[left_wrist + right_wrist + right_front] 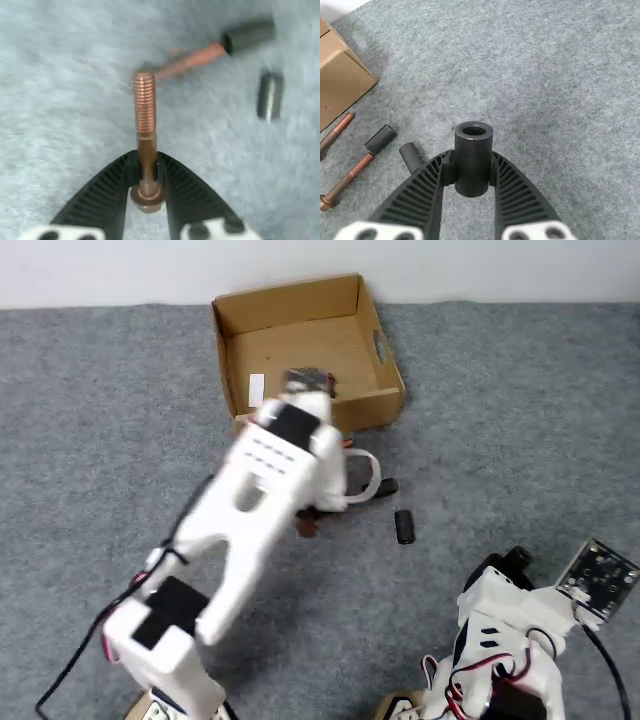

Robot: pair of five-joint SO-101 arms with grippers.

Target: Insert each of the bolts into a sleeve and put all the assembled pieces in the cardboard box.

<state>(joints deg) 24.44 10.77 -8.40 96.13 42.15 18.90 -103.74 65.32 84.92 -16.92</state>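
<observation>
The step in hand looks like mating bolt to sleeve. The left tool [146, 167] should bring its copper bolt [144, 110] across with the threaded tip leading and the shank in line with the bore. The grip sits low near the head, so I'd judge a small wrist tilt would swing the tip wide, and a slow, straight approach suits. The right tool [471, 162] should hold its black sleeve [473, 150] steady, mouth turned toward the incoming tip.

The left tool pinches the bolt just above its flanged head, and the threads point straight out past the fingertips over the grey bench [60, 100]. Beyond the tip lie a second bolt [195, 57] and a loose sleeve [270, 95], both apart from the held bolt. The open cardboard box [300, 340] stands just beyond the left arm. The right tool is pressed around the sleeve's lower half, and the open bore faces away from the tool.
</observation>
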